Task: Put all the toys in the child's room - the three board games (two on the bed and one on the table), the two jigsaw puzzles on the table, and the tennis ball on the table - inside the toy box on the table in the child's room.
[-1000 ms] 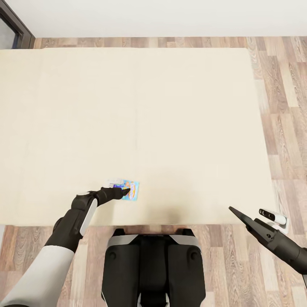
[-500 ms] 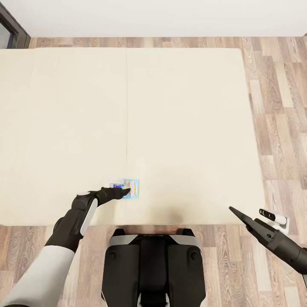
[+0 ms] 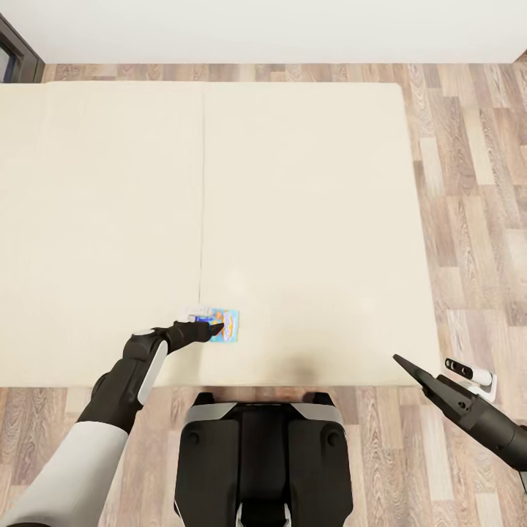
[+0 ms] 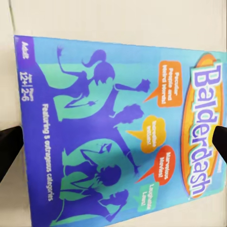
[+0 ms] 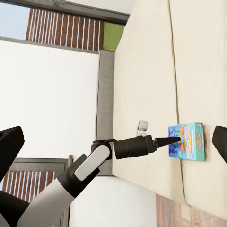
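Note:
A blue board game [image 3: 225, 325] with cartoon print sits just over the beige bed [image 3: 307, 219], near its front edge and right of the mattress seam. My left gripper [image 3: 217, 328] reaches it from the left and is shut on it. In the left wrist view the board game [image 4: 123, 132] spans the gap between the two fingers [image 4: 9, 146] at its edges. The right wrist view shows the same board game [image 5: 189, 141] at the tip of my left arm. My right gripper [image 3: 400, 361] hangs open over the floor by the bed's front right corner, holding nothing.
Wood floor [image 3: 476, 219] runs along the bed's right side and front. A white wall stands behind the bed, with a dark frame [image 3: 15, 44] at the far left. My dark base [image 3: 263, 454] stands against the bed's front edge.
The whole view has shifted right, so the bed and its seam slid left in the picture. The board game stayed at my left gripper and now lies right of the seam.

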### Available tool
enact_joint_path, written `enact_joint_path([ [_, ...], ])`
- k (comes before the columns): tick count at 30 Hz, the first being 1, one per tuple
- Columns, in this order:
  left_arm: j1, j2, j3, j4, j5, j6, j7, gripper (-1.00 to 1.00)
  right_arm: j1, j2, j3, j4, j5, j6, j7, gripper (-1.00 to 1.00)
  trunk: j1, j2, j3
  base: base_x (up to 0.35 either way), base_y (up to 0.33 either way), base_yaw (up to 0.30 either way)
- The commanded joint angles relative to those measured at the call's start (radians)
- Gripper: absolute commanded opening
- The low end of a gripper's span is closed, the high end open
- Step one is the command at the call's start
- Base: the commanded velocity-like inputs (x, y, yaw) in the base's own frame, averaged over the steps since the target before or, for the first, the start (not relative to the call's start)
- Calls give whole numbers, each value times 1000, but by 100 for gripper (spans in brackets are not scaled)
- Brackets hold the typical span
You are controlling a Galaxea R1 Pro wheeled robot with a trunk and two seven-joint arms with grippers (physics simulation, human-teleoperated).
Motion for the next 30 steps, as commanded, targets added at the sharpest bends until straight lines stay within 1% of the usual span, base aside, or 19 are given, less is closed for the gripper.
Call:
enact_joint_path([
  [1,0,1,-1,-1,11,8,3,100,0,0,0,0,-3,9,1,100,1,-2,-1,0,-153,0],
  [8,0,1,-2,-2,12,8,4,100,0,0,0,0,-2,9,1,100,1,-2,-1,0,-204,0],
  [12,0,1,-23,-2,11,7,5,100,0,0,1,0,-2,9,0,100,1,-2,-1,0,-250,0],
  [16,0,0,-31,-2,12,7,8,100,0,0,0,0,-2,9,0,100,1,-2,-1,0,-245,0],
  [30,0,-1,-34,-2,12,7,8,100,0,-2,0,0,-3,9,1,100,1,-2,-1,0,-223,0],
])
